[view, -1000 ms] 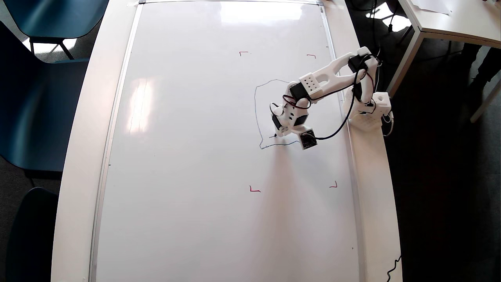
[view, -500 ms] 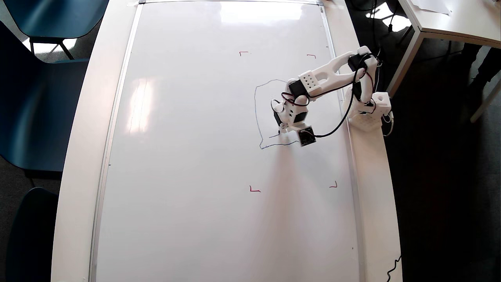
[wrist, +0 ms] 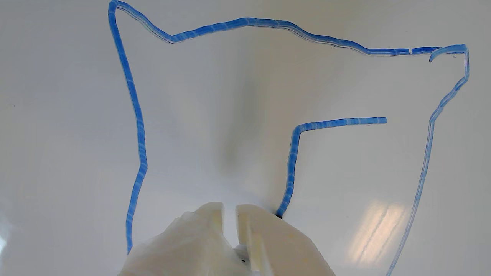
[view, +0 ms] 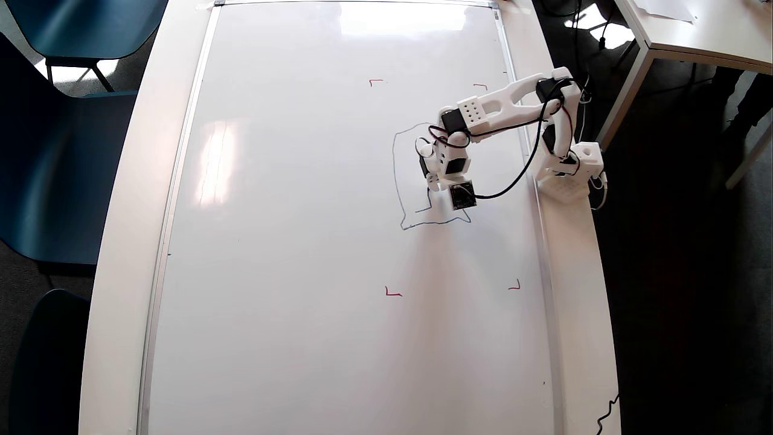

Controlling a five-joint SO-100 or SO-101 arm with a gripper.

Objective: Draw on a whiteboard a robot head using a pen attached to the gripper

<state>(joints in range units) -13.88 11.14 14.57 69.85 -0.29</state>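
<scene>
Blue robot head half-drawn on whiteboard; gripper fingers nearly closed, grasp unclear; uneven pen pressure risks broken strokes.

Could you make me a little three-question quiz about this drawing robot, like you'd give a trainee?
1. True or false: in the wrist view, the blue outline of the robot head has an inner stroke that runs straight and then turns a corner.
2. In the overhead view, how many small red corner marks show on the whiteboard? A) two B) four C) six
3. In the wrist view, where does the inner blue stroke end nearest the gripper?

Key:
1. True; it forms an L shape inside the outline.
2. B, four.
3. Right at the edge of the right-hand finger, where the pen tip just shows as a dark spot.
</scene>
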